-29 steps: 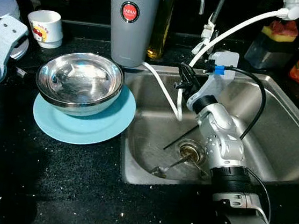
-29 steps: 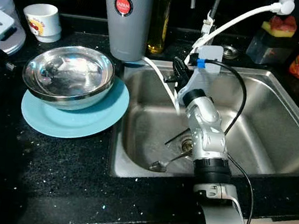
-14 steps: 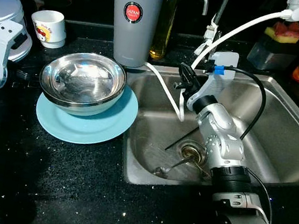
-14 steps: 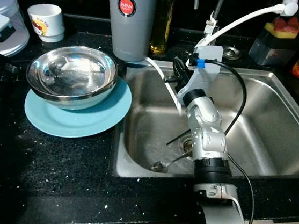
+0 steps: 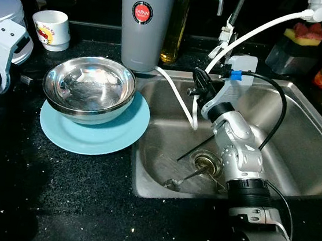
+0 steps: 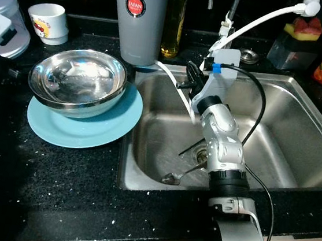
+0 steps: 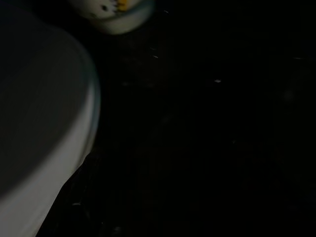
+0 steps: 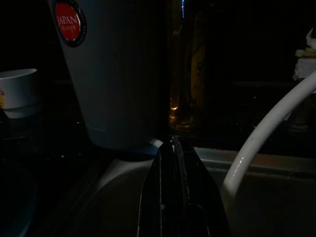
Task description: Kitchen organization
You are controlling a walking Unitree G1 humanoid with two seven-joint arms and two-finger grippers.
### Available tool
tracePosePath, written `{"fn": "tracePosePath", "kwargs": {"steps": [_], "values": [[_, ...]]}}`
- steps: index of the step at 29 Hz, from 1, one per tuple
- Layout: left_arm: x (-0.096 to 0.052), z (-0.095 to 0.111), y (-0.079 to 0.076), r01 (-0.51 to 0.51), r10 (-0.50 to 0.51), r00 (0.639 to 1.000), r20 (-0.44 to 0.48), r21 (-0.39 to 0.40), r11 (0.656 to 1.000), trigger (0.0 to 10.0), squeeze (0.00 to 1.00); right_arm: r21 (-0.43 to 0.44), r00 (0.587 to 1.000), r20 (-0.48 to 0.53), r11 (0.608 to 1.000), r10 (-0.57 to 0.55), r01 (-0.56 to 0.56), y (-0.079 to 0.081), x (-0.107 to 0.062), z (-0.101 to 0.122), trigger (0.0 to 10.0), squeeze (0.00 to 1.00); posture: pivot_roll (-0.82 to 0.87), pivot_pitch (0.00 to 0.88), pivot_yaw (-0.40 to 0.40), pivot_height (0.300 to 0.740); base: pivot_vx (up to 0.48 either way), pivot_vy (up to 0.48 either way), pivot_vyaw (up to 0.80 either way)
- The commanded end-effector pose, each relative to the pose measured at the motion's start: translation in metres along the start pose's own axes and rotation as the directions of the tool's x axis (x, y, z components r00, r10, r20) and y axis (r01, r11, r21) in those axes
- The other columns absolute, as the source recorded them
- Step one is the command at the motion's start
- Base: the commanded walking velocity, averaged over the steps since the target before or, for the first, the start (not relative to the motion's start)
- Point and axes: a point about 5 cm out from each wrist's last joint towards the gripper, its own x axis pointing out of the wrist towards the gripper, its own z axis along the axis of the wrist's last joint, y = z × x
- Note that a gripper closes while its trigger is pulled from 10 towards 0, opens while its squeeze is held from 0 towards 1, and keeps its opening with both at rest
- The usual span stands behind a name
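While the left end effector is hovering at the frame's left edge, its opening impossible to judge, a steel bowl is resting on a blue plate left of centre, and the right end effector, fingers pressed together and empty, is reaching over the sink, where a spoon is lying near the drain

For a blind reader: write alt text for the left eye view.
The robot's right gripper hangs over a steel sink, fingers shut, beside a white hose. A spoon lies by the drain. Left of it, a steel bowl sits on a blue plate.
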Motion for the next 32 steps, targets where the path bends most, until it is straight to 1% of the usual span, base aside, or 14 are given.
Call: {"fn": "tracePosePath", "kwargs": {"steps": [1, 2, 3, 5, 6, 7, 10, 15, 16, 21, 22, 24, 30, 32], "values": [[-0.005, -0.007, 0.010, -0.091, 0.091, 0.996, -0.002, 0.006, 0.996, 10.0, 0.00, 0.006, 1.000, 0.005, 1.000, -0.002, 0.002, 0.001, 0.001, 0.000, 10.0, 0.00, -0.03, 0.153, -0.025, 0.740, 0.000, 0.000, 0.00], [-0.006, -0.007, 0.012, -0.113, 0.113, 0.994, 0.015, 0.009, 0.994, 10.0, 0.00, 0.007, 1.000, 0.004, 1.000, -0.001, 0.001, 0.001, 0.001, -0.001, 10.0, 0.00, -0.03, 0.153, -0.025, 0.740, 0.000, 0.000, 0.00], [-0.006, -0.006, 0.013, -0.119, 0.119, 0.991, 0.054, -0.008, 0.993, 10.0, 0.00, 0.008, 1.000, 0.004, 1.000, 0.000, 0.000, 0.002, 0.000, -0.001, 10.0, 0.00, -0.03, 0.153, -0.026, 0.740, 0.000, 0.000, 0.00], [-0.007, -0.004, 0.013, -0.108, 0.116, 0.985, 0.130, -0.070, 0.992, 10.0, 0.00, 0.008, 1.000, 0.003, 1.000, 0.002, -0.002, 0.002, 0.000, -0.001, 10.0, 0.00, -0.03, 0.152, -0.027, 0.740, 0.000, 0.000, 0.00], [-0.007, -0.004, 0.013, -0.108, 0.116, 0.985, 0.130, -0.070, 0.992, 10.0, 0.00, 0.008, 1.000, 0.003, 1.000, 0.002, -0.002, 0.002, 0.000, -0.001, 10.0, 0.00, -0.03, 0.152, -0.027, 0.740, 0.000, 0.000, 0.00], [-0.007, -0.004, 0.012, -0.090, 0.103, 0.982, 0.159, -0.088, 0.992, 10.0, 0.00, 0.008, 1.000, 0.003, 1.000, 0.003, -0.003, 0.002, 0.001, -0.001, 10.0, 0.00, -0.03, 0.152, -0.027, 0.740, 0.000, 0.000, 0.00], [-0.004, -0.007, 0.008, -0.055, 0.078, 0.977, 0.199, -0.120, 0.991, 10.0, 0.00, 0.006, 1.000, 0.004, 1.000, 0.005, -0.005, 0.002, 0.001, -0.001, 10.0, 0.00, -0.03, 0.152, -0.027, 0.740, 0.000, 0.000, 0.00], [0.003, -0.021, -0.004, 0.043, -0.012, 0.986, 0.168, -0.185, 0.982, 10.0, 0.00, -0.002, 1.000, 0.005, 1.000, 0.008, -0.008, 0.001, 0.002, 0.001, 10.0, 0.00, -0.05, 0.156, -0.028, 0.740, 0.000, 0.000, 0.00], [0.004, -0.022, -0.004, 0.046, -0.015, 0.987, 0.162, -0.191, 0.981, 10.0, 0.00, -0.003, 1.000, 0.004, 1.000, 0.009, -0.009, 0.001, 0.002, 0.001, 10.0, 0.00, -0.05, 0.156, -0.028, 0.740, 0.000, 0.000, 0.00], [0.005, -0.026, -0.006, 0.044, -0.020, 0.994, 0.111, -0.224, 0.974, 10.0, 0.00, -0.006, 1.000, 0.004, 1.000, 0.009, -0.009, 0.001, 0.002, 0.002, 10.0, 0.00, -0.05, 0.161, -0.029, 0.740, 0.000, 0.000, 0.00], [0.005, -0.026, -0.004, 0.028, -0.002, 0.994, 0.105, -0.249, 0.968, 10.0, 0.00, -0.007, 1.000, 0.003, 1.000, 0.010, -0.010, 0.001, 0.002, 0.002, 10.0, 0.00, -0.05, 0.161, -0.029, 0.740, 0.000, 0.000, 0.00], [0.003, -0.027, -0.001, 0.011, 0.017, 0.995, 0.102, -0.270, 0.963, 10.0, 0.00, -0.007, 1.000, 0.003, 1.000, 0.011, -0.010, 0.001, 0.003, 0.001, 10.0, 0.00, -0.05, 0.165, -0.032, 0.740, 0.000, 0.000, 0.00], [-0.001, -0.026, 0.004, -0.018, 0.046, 0.994, 0.099, -0.270, 0.963, 10.0, 0.00, -0.005, 1.000, 0.000, 1.000, 0.012, -0.012, 0.002, 0.003, 0.001, 10.0, 0.00, -0.04, 0.166, -0.034, 0.740, 0.000, 0.000, 0.00], [-0.002, -0.027, 0.006, -0.014, 0.043, 0.995, 0.095, -0.285, 0.958, 10.0, 0.00, -0.004, 1.000, 0.000, 1.000, 0.013, -0.013, 0.002, 0.003, 0.001, 10.0, 0.00, -0.04, 0.166, -0.034, 0.740, 0.000, 0.000, 0.00]]}}
